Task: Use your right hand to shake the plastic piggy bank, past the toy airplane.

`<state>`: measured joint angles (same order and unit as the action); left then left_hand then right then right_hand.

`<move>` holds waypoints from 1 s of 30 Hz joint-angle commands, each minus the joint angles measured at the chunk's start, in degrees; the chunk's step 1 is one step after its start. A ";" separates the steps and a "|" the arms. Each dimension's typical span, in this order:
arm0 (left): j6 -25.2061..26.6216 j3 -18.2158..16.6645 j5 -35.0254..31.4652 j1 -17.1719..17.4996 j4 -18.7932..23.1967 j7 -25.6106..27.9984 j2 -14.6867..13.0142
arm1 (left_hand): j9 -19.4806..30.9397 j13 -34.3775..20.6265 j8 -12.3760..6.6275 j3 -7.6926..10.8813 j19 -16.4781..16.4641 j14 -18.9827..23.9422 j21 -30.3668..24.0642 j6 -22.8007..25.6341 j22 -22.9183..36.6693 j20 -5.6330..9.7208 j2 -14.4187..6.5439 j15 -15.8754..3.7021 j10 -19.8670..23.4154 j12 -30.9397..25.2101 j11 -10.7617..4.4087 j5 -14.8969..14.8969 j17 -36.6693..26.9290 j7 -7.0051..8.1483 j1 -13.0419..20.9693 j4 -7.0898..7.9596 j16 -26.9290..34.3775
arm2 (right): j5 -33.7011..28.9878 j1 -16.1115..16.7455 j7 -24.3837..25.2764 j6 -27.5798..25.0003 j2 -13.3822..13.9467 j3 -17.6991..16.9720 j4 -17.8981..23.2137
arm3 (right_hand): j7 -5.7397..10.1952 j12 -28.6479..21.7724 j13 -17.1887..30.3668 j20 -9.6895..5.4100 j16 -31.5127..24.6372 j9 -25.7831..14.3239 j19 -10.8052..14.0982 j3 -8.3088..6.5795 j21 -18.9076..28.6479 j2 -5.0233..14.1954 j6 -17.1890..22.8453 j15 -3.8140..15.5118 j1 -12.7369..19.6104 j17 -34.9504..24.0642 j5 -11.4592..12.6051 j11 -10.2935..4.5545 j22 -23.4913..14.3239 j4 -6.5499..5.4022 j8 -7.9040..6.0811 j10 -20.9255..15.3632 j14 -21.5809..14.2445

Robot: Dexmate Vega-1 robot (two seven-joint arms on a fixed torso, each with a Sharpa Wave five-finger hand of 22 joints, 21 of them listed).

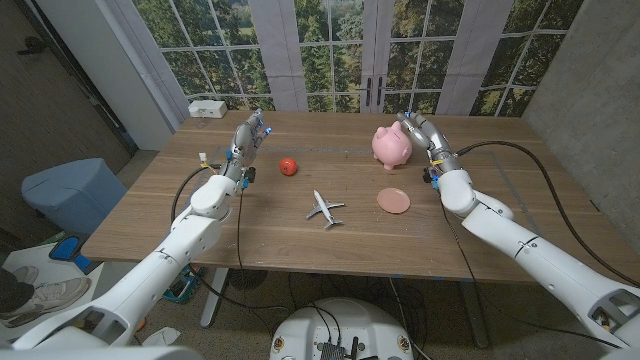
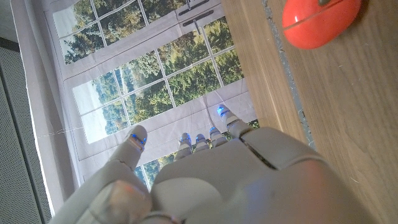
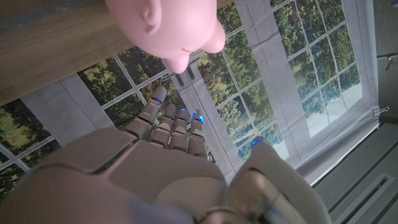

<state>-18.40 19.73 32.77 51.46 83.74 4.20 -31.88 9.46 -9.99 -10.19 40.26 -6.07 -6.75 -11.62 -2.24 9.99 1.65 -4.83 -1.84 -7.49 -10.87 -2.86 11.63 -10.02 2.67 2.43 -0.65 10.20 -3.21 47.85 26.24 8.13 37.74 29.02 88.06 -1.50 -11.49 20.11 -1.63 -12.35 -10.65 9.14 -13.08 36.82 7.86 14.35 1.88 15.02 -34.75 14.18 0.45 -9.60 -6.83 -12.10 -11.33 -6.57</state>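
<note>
Piggy bank (image 1: pixel 391 146) near right hand (image 1: pixel 420 132)

We hold both arms stretched forward over the table. Our left hand (image 1: pixel 247 135) is raised, with its fingers (image 2: pixel 202 142) straight and a little apart, and it holds nothing. Our right hand (image 1: pixel 418 132) is also raised at the far side, its fingers (image 3: pixel 168 121) extended close together, thumb set apart, gripping nothing.
</note>
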 commanded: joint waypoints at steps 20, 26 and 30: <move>1.04 -2.27 1.16 5.87 5.66 0.83 -3.35 | 0.27 -0.13 -0.15 0.14 -0.52 -0.24 0.15 0.33 0.11 2.79 -4.33 -2.84 -0.04 -0.05 -0.22 0.10 -0.21 0.48 -0.81 1.09 0.20 | 31.14 3.65 -17.79 26.64 -8.68 -10.81 -11.73 | -1.13 0.25 -2.38 -3.36 1.24 0.02 1.53 -6.05 -2.31 3.21 0.89 2.06 1.13 3.64 -0.17 0.19 0.20 -0.48 0.58 -0.29 0.72; 0.38 -3.33 1.46 7.71 6.57 1.22 -4.07 | 0.27 -0.13 -0.12 0.14 -0.49 -0.24 0.18 0.30 0.10 2.80 -4.27 -2.83 -0.09 -0.03 -0.20 0.11 -0.19 0.45 -0.80 1.15 0.19 | 37.92 4.21 -22.12 31.02 -11.79 -13.05 -13.66 | -1.72 0.04 -2.88 -3.58 1.45 0.01 1.35 -6.93 -2.98 2.87 1.90 1.99 1.26 4.55 -0.36 0.61 0.22 -0.33 0.33 -1.01 0.96; -0.38 -3.31 1.76 7.90 5.98 0.35 -3.91 | 0.26 -0.13 -0.10 0.15 -0.43 -0.28 0.20 0.26 0.10 2.72 -4.23 -2.83 -0.12 -0.02 -0.17 0.12 -0.17 0.44 -0.78 1.17 0.16 | 37.24 5.65 -21.68 31.85 -11.92 -13.55 -12.22 | -1.85 0.04 -3.04 -3.65 1.49 0.00 1.45 -7.25 -3.15 2.79 2.03 1.93 1.39 4.88 -0.42 0.51 0.22 -0.19 0.33 -1.10 0.94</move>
<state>-17.46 17.47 34.02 56.97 88.90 5.02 -35.00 9.46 -9.99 -10.19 40.33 -6.37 -6.75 -11.62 -2.04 9.99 1.95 -5.06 -1.84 -7.49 -10.87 -2.86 11.63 -10.01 2.87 2.20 0.23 10.20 24.68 51.70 10.69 32.92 29.23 18.42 77.41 -3.18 -11.22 17.00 -1.95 -11.00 -10.67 10.13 -19.85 33.89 9.83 15.95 2.36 16.01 -29.99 13.96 0.92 -9.33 -7.28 -11.63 -12.08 -5.82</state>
